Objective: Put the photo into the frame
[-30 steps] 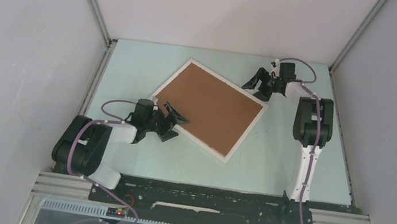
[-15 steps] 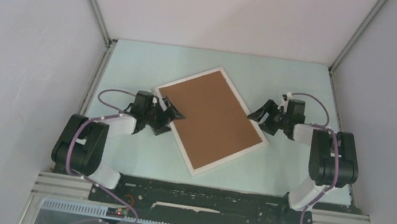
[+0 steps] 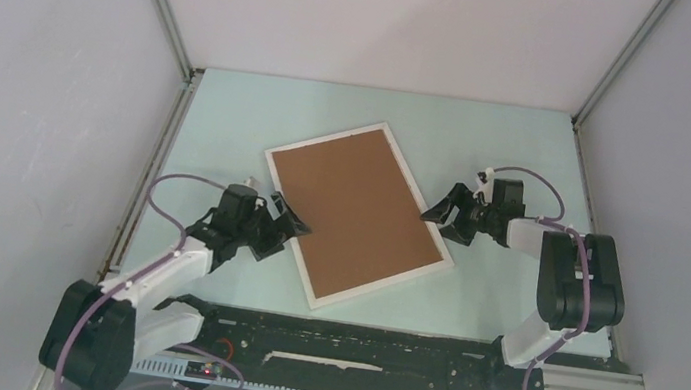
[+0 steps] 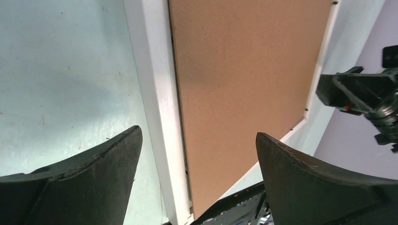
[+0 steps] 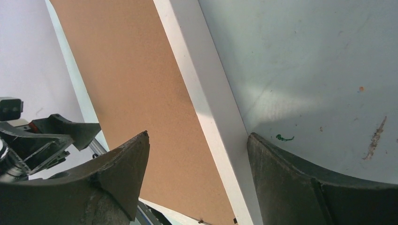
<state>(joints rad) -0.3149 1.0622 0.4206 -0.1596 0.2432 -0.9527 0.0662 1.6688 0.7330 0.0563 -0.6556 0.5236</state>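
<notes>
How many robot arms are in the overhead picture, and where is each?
2. The left arm is at the left long side of the frame; the right arm is at its right long side. None seems hidden.

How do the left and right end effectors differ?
The left end effector sits at the frame's left long edge, the right end effector at its right. The left arm stretches out low; the right arm folds up tall. Both are open, straddling its white rim.
</notes>
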